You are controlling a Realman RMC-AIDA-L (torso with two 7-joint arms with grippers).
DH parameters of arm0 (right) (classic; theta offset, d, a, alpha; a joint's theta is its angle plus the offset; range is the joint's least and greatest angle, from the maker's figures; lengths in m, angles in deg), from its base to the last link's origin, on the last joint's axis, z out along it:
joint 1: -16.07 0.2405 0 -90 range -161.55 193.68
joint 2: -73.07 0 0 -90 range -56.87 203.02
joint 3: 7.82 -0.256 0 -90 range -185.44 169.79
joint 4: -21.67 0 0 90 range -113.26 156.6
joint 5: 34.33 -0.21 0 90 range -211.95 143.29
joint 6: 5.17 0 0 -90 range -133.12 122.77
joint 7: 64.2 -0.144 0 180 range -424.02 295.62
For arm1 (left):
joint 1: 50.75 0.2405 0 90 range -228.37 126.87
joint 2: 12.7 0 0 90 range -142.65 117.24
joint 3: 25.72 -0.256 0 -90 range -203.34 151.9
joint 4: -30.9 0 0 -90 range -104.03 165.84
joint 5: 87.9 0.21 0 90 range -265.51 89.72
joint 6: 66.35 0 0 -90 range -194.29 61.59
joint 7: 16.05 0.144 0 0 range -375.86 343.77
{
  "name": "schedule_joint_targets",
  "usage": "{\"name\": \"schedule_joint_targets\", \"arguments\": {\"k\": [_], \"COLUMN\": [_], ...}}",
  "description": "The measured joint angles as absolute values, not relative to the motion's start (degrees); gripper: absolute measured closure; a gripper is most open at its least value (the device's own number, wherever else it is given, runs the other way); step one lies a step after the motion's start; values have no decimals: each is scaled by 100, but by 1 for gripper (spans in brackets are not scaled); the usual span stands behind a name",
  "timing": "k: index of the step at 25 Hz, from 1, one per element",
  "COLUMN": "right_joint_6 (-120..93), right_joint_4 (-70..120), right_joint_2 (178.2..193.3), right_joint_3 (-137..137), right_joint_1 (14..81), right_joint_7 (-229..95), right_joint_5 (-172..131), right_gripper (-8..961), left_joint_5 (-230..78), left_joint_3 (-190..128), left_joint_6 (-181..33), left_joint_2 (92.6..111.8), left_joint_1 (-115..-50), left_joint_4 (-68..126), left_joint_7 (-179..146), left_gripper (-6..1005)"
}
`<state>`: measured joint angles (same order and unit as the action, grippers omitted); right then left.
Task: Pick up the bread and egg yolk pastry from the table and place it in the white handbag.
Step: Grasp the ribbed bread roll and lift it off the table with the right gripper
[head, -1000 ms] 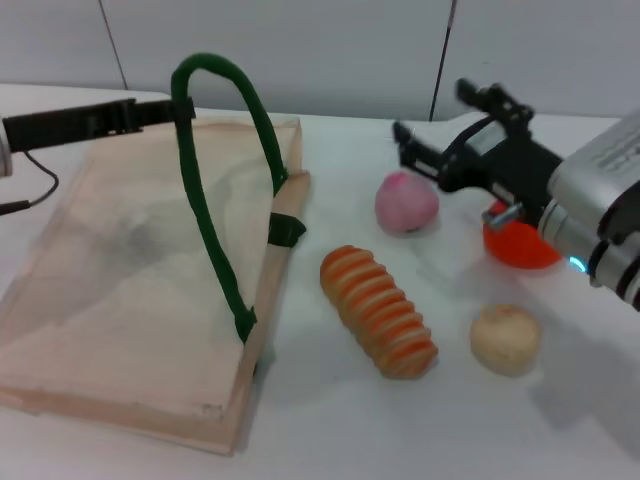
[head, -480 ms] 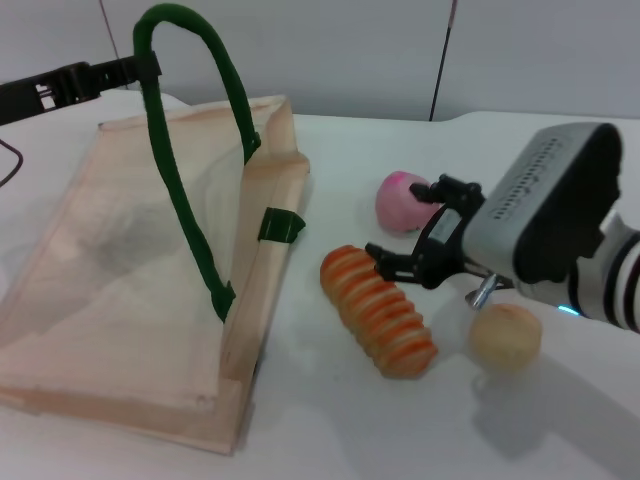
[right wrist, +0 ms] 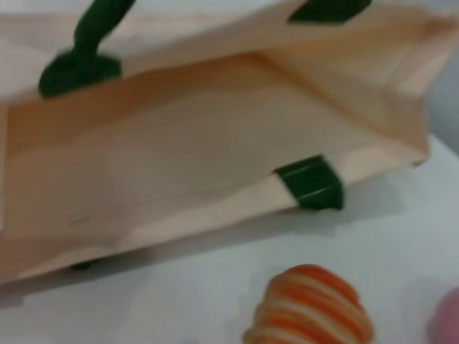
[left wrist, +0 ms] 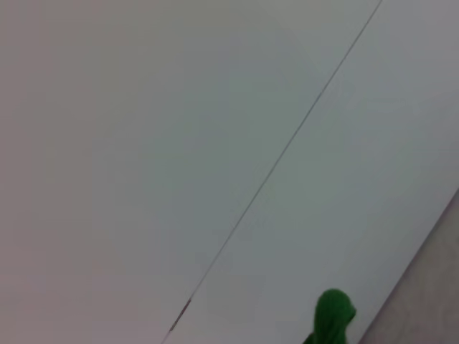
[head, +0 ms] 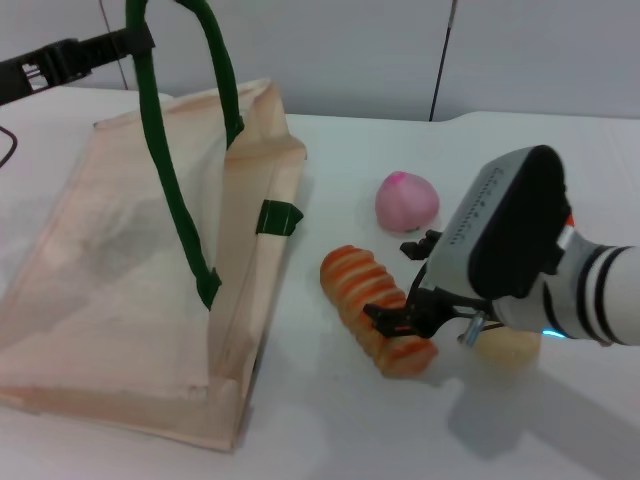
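The bread, a ridged loaf striped orange and tan, lies on the table right of the white handbag. My right gripper is open and low over the loaf's near half, one finger on each side. The right wrist view shows the loaf's end and the bag's open mouth. The egg yolk pastry is mostly hidden behind my right arm. My left gripper at the top left is shut on the bag's green handle and holds it up. The handle's tip shows in the left wrist view.
A pink round bun sits behind the loaf, and its edge shows in the right wrist view. A second green handle tab sits on the bag's near rim. The white table extends in front, with a grey wall behind.
My right gripper has come down from the right of the pink bun to the loaf and now straddles it. My left gripper has lifted the handle higher, opening the bag's mouth wider.
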<state>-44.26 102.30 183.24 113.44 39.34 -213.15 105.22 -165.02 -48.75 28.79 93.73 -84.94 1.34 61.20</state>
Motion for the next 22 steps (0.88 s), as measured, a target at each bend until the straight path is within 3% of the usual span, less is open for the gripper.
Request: {"name": "schedule_joint_targets", "arguments": {"k": [9, 22], "right_joint_6": [-4700, -4826], "right_joint_4": [9332, 8412], "right_joint_2": [18723, 18858], "right_joint_3": [11339, 10697], "right_joint_1": [4688, 5110], "right_joint_7": [-21333, -21386], "right_joint_5": [10401, 10161], "right_gripper": [72, 106], "left_joint_5": [-16564, -16568], "left_joint_3": [-4875, -4875], "left_joint_6": [2950, 2954], "left_joint_2": [9360, 9355], "left_joint_1": [-8549, -8545], "left_joint_4": [277, 278], "left_joint_7": [6232, 6236], "left_gripper": [870, 870]}}
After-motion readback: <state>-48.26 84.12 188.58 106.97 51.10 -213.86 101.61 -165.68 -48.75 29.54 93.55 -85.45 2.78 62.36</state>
